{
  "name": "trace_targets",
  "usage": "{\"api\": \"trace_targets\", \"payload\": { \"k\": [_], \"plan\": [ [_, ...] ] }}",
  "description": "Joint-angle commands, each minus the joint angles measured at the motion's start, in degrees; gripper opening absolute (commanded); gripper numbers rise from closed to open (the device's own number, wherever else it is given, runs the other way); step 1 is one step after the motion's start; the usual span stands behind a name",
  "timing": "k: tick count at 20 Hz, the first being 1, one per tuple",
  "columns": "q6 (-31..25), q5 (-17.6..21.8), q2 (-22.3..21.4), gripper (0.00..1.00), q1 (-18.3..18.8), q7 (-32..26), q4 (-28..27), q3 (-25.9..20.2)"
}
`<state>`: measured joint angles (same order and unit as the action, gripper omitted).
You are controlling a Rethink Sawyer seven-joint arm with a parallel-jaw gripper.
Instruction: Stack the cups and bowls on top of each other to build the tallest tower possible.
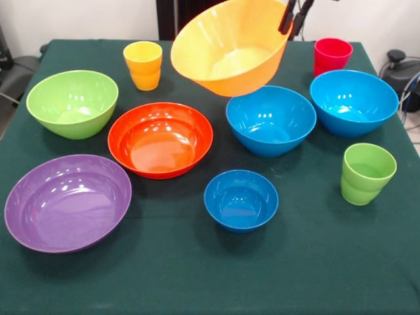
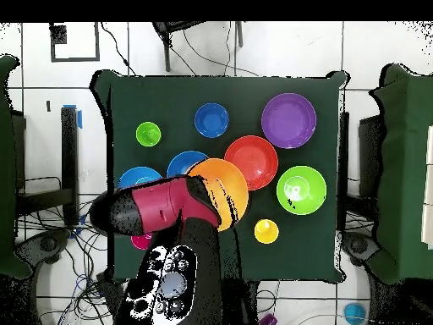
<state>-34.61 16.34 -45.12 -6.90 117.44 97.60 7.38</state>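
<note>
One yellow-orange bowl (image 1: 231, 47) hangs tilted, its rim pinched in my closed gripper (image 1: 294, 18); overhead, my arm (image 2: 161, 207) hides that grip.

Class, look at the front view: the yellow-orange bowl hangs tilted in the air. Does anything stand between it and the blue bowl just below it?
Nothing visible does. The end effector grips the yellow-orange bowl by its rim, tilted, clear of the table. The blue bowl below is empty and open. The red cup and yellow cup stand off to the sides.
</note>
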Motion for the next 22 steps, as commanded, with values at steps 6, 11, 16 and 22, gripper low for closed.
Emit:
{"api": "trace_targets", "payload": {
  "k": [6,11,16,22],
  "plan": [
    [6.97,-2.06,7.54,0.00,-5.47,16.70,1.68,3.18],
    [7.11,-3.30,8.13,0.00,-6.94,17.34,1.66,4.14],
    [7.83,-4.79,8.58,0.00,-8.03,17.96,1.78,4.16],
    [7.90,-7.08,9.96,0.00,-10.18,19.64,0.76,5.20]
  ]
}}
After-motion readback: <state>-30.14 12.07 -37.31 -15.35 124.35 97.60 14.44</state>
